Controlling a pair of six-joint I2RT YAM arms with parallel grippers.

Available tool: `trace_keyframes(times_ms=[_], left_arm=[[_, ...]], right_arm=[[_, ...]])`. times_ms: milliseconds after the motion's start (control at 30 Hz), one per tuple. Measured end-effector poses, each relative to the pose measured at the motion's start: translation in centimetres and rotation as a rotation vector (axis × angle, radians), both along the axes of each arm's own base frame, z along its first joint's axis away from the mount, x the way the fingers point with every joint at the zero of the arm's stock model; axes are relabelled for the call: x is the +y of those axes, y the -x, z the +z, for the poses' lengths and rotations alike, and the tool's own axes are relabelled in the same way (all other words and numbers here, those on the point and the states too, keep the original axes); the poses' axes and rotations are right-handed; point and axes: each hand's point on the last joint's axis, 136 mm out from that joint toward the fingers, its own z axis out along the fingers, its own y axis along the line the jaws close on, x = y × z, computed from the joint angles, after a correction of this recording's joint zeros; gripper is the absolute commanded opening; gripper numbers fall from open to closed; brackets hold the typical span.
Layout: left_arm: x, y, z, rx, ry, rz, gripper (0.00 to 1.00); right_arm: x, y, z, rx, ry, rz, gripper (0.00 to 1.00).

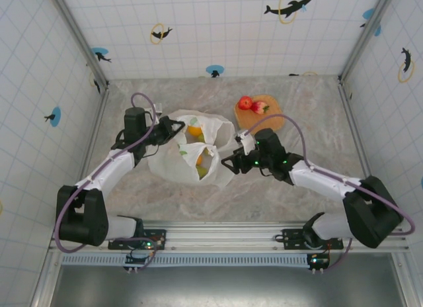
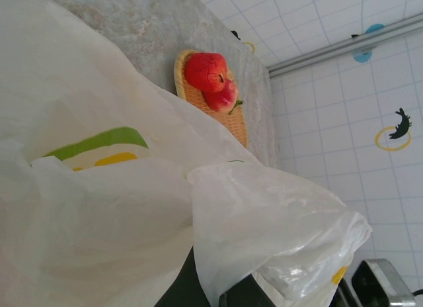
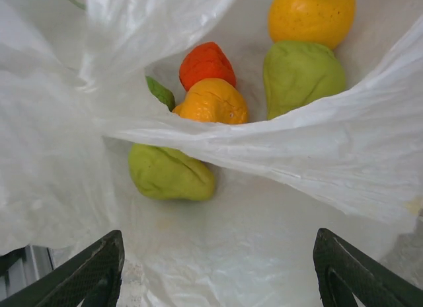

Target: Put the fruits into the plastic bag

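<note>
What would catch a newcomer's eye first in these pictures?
The white plastic bag lies in the middle of the table, gripped at its edge by the left gripper, with green and orange fruits piled inside. The right gripper hangs open at the bag's mouth. Farther back, two red apples sit on a woven tray.

lit brightly and evenly from overhead in the top external view, with faint, soft shadows on the marbled table (image 1: 251, 204); sharp, slightly bowed toward the corners. soft, muted grey-white across the plastic bag (image 2: 99, 208) from 6 to 10 o'clock in the left wrist view, crisper at 12 o'clock. backlit through the film in the right wrist view, saturated on the fruits (image 3: 211, 102), dim and blurred at 5 and 7 o'clock.
</note>
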Motion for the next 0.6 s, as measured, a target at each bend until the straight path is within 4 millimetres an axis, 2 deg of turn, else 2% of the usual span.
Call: trace_keyframes(times_ms=[100, 267, 400, 600], left_arm=[[0.1, 0.0, -0.2, 0.008, -0.003, 0.004, 0.00], [0.2, -0.1, -0.3, 0.013, -0.005, 0.009, 0.00], [0.2, 0.0, -0.4, 0.017, -0.006, 0.009, 0.00], [0.2, 0.0, -0.4, 0.017, -0.006, 0.009, 0.00]], right_arm=[[-0.9, -0.1, 1.9, -0.039, -0.035, -0.005, 0.76], [-3.4, -1.5, 4.9, -0.111, -0.079, -0.081, 0.77], [-5.7, -3.6, 5.1, -0.129, -0.057, -0.184, 0.81], [-8.7, -7.6, 5.1, -0.187, 0.041, -0.372, 0.94]])
